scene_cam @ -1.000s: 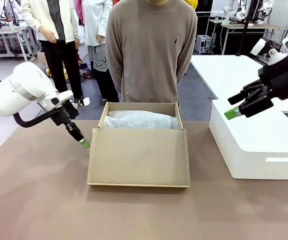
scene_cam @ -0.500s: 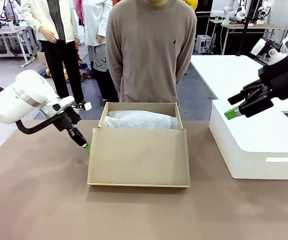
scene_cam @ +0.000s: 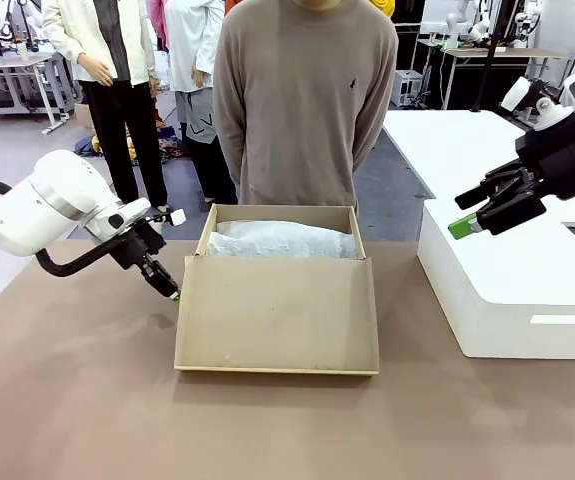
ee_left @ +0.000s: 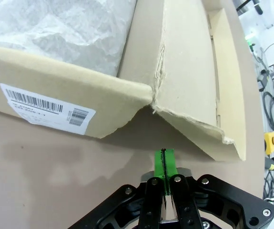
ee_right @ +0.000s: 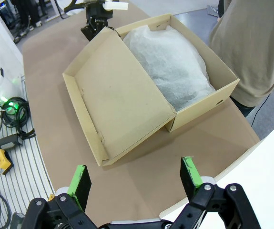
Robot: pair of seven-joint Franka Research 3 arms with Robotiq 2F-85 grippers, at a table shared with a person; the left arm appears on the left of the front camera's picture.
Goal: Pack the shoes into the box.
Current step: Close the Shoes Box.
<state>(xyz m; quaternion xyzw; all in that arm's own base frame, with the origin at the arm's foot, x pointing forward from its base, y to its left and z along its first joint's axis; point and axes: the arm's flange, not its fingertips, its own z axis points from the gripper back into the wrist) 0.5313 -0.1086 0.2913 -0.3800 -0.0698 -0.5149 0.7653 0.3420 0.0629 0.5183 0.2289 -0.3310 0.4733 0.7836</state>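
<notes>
the box (scene_cam: 279,300) sits in the middle of the tabletop (scene_cam: 77,400), its lid (scene_cam: 277,312) flopped open toward the robot. white paper (scene_cam: 279,240) puffs up inside. the shoes must be under it, i guess. the left claw (scene_cam: 173,295) is pinched together with nothing in it, right by the lid's corner. the right claw (ee_right: 136,182) is wide apart, holding nothing. the lid looks light, thin and bendy, so nudge its edge from below.
</notes>
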